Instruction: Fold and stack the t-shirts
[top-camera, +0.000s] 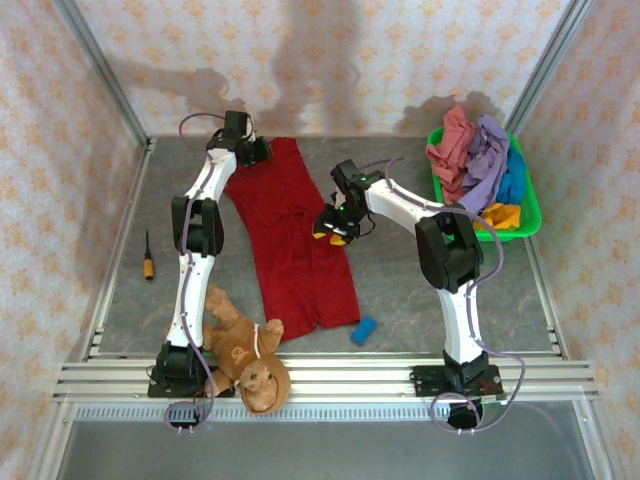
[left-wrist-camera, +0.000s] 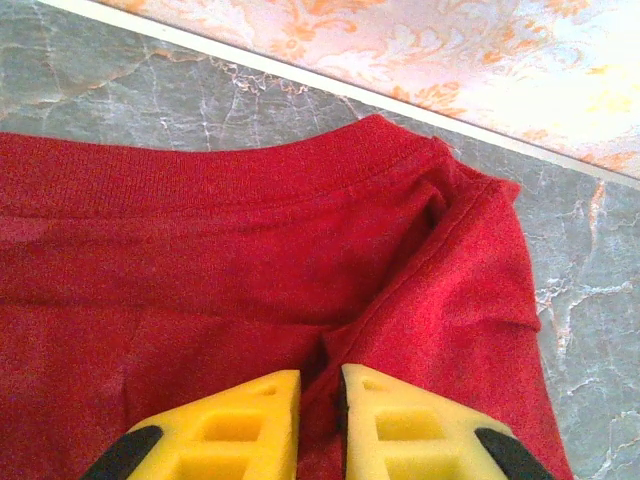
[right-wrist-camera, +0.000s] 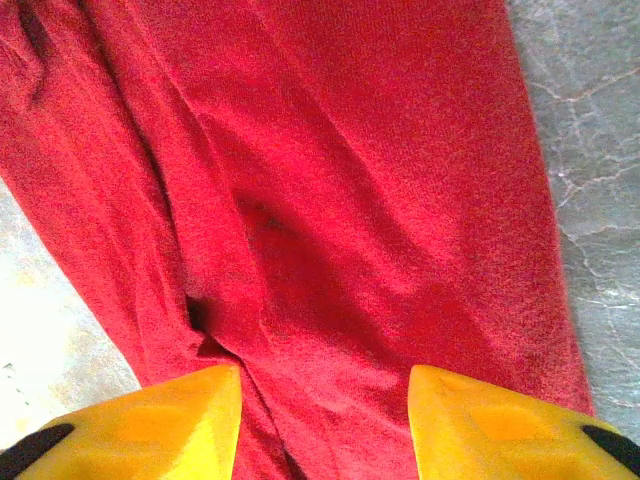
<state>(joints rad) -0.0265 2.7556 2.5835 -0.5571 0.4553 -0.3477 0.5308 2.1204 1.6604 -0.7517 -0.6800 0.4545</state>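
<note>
While my left jaws pinch the dark red t-shirt (top-camera: 285, 225) by its far collar on the table (top-camera: 420, 300), I should close my spread right jaws squarely on its right edge.

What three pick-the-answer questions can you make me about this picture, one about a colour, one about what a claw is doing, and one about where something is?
1. What colour is the basket? A blue; B green; C white.
2. The right gripper, above the red t-shirt, is: A open wide; B shut tight; C holding a cup.
3. Where is the teddy bear? A in the basket; B beside the left arm's base; C on top of the right arm.

Answers:
1 B, its rim is bright green.
2 A, the wrist view shows its yellow fingers far apart over red cloth.
3 B, the bear lies at the near edge by that base.
</note>
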